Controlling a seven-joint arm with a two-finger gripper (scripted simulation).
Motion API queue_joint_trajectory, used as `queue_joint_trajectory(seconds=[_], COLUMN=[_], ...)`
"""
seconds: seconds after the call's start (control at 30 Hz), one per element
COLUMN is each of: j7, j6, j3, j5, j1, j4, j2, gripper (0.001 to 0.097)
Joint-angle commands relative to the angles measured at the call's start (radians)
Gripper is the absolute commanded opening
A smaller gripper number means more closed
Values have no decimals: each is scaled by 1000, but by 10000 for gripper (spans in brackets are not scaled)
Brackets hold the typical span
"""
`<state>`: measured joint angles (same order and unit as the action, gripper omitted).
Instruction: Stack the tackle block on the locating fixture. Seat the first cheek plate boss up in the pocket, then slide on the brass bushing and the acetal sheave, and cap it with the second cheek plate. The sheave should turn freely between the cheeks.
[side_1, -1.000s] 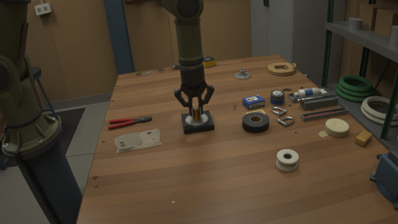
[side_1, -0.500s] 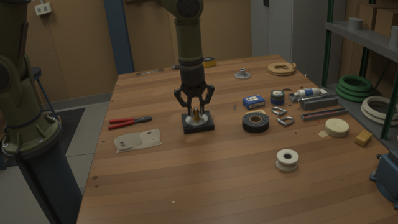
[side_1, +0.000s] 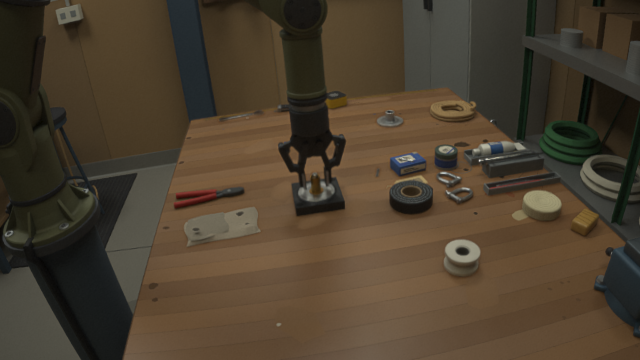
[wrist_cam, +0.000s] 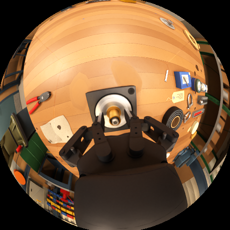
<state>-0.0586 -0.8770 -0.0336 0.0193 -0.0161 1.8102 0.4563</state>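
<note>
The brass bushing (side_1: 315,183) (wrist_cam: 114,115) stands upright on the boss of the first cheek plate (side_1: 315,191) (wrist_cam: 113,112). That silver plate sits in the pocket of the black locating fixture (side_1: 318,197) (wrist_cam: 111,106) at mid-table. My gripper (side_1: 315,176) (wrist_cam: 115,119) is straight above, fingers either side of the bushing, open and holding nothing. The white acetal sheave (side_1: 461,256) lies near the table's front right. The second cheek plate (side_1: 390,119) (wrist_cam: 167,22) rests boss up toward the far edge.
A blue box (side_1: 408,163) (wrist_cam: 182,79) and a black tape roll (side_1: 411,196) (wrist_cam: 173,117) lie right of the fixture, with shackles (side_1: 453,186) and trays beyond. Red pliers (side_1: 208,195) (wrist_cam: 38,98) and a rag (side_1: 222,226) lie to the left. A blue vise (side_1: 622,282) sits at the right front corner.
</note>
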Motion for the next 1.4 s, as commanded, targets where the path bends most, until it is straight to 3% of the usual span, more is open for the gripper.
queue_joint_trajectory(seconds=[0.0,0.17,0.6,1.37], j7=[0,1,4,5], j6=[0,-23,-176,-182], j3=[0,0,-1,-1], j5=[0,-1,-6,-6], j1=[0,0,1,1], j4=[-1,-7,-59,-61], j2=[-1,-19,-121,-124], gripper=[480,480,480,480])
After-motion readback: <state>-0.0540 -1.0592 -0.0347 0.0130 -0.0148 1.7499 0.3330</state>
